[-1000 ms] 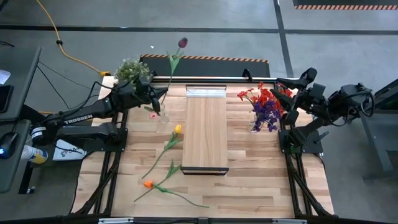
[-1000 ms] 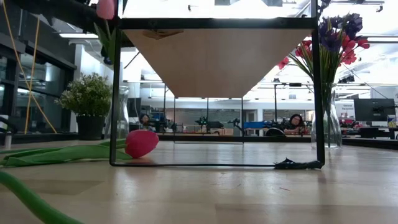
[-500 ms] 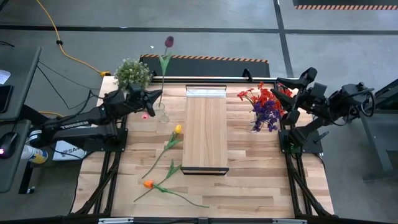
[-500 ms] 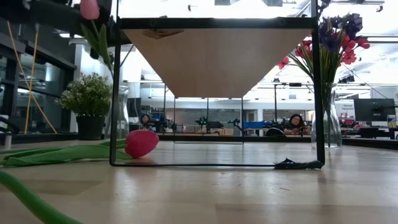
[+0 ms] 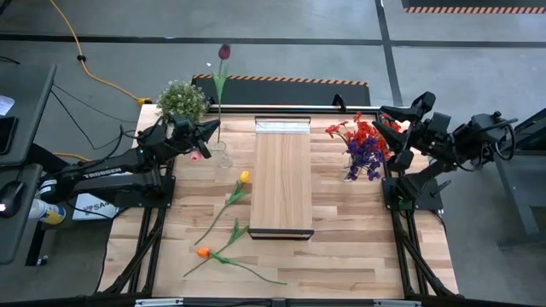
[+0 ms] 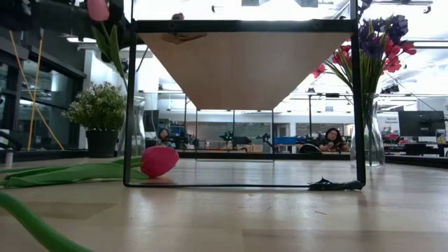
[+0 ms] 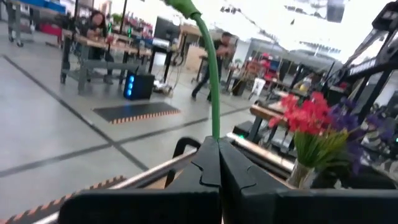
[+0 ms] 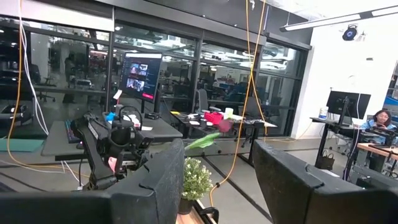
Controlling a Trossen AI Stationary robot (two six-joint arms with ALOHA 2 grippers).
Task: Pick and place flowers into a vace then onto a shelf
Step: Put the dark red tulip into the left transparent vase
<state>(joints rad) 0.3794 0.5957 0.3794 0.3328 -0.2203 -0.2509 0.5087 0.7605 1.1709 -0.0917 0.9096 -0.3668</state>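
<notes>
Maroon flower going in!
Left gripper [image 5: 203, 136], jaws clamped on its stem [image 7: 214, 93], holds it over the vase [image 5: 221, 155]; right's jaws half-open, empty; three flowers [image 5: 223, 228] left beside the shelf [image 5: 282, 179].

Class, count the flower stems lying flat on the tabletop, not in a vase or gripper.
3: a yellow-headed stem beside the shelf, an orange-headed stem nearer the front edge, and a pink-headed stem with its head under the shelf.

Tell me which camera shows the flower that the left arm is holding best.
The high view: the whole maroon flower shows, its stem running down to the left end effector above a glass vase. The left wrist view shows only the green stem pinched between shut fingers. The low view catches its head; the right wrist view shows it far off.
</notes>
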